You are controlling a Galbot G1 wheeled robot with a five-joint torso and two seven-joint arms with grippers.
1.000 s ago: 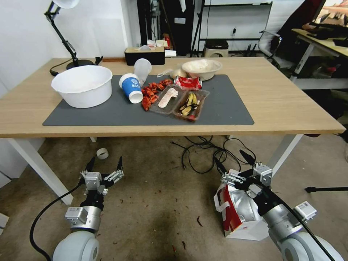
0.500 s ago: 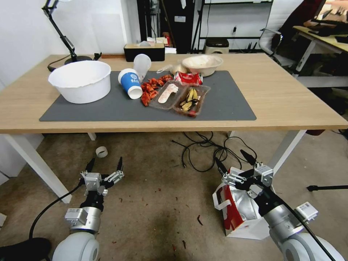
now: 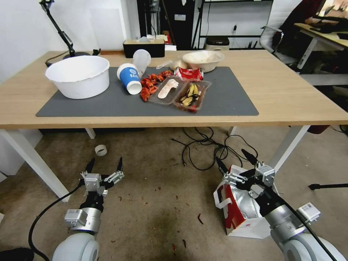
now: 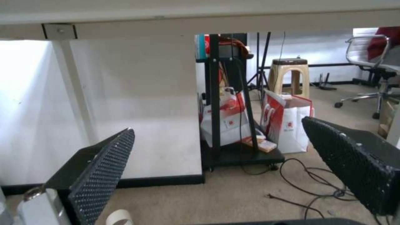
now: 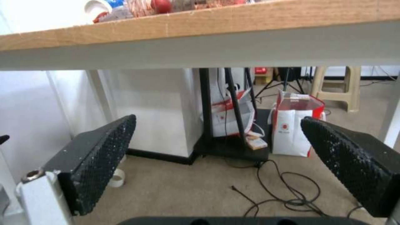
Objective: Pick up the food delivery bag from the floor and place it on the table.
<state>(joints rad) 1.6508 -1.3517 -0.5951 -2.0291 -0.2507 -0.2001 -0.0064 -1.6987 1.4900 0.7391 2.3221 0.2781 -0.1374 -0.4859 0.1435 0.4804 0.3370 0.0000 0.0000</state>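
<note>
While food delivery bag (image 3: 237, 212) stands on floor (image 3: 156, 203), right hand (image 3: 237, 163) hovers above, fingers apart.

The food delivery bag (image 3: 237, 212) stands upright on the floor (image 3: 156, 203), off to the robot's right and just in front of the bench's (image 3: 290, 98) white leg. It is boxy, red and white outside, with its mouth open to show crinkled silver foil lining. A white strap handle loops out from its red side, and the near white wall carries a small red mark. The floor around it is rough brownish-grey, stained dark in the middle and scattered with red crumbs, with black cables lying near the bag.
</note>
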